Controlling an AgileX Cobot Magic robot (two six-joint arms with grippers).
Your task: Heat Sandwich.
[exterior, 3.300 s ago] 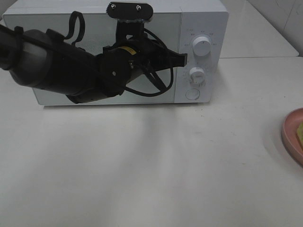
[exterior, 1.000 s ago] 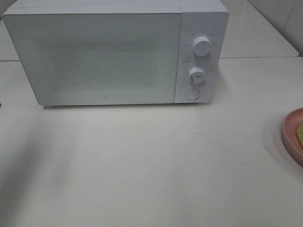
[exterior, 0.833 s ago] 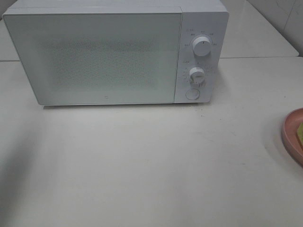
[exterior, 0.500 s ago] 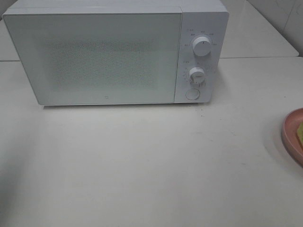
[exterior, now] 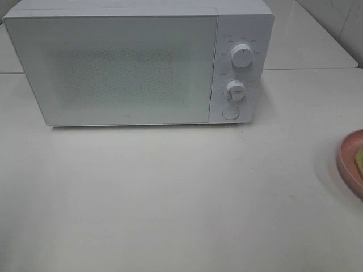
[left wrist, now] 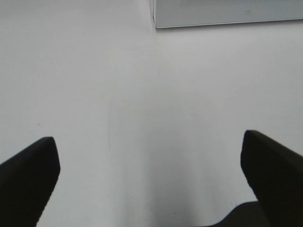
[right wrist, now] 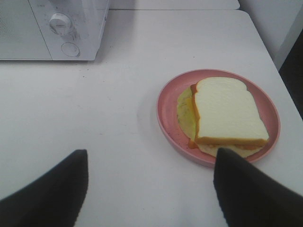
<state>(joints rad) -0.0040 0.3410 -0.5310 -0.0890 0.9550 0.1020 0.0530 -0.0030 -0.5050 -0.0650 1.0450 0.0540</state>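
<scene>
Exterior high view: I see the microwave (exterior: 139, 62) at the far side of the table (exterior: 181, 198) with its door closed. At the right edge, only a sliver of the pink plate (exterior: 347, 161) shows. Neither arm appears here. I judge the task finished: the door is not open and nothing is loaded, though no heating can be confirmed.

Left wrist view: the left gripper (left wrist: 151, 177) hangs over bare table near the microwave's lower corner (left wrist: 227, 12), jaws spread wide, holding nothing.

Right wrist view: the right gripper (right wrist: 151, 189) is poised above the table, near the plate (right wrist: 165, 111); jaws parted and empty. The sandwich (right wrist: 227, 116) lies on that plate, well apart from the microwave (right wrist: 52, 28). Remaining, in my judgement: nothing.
</scene>
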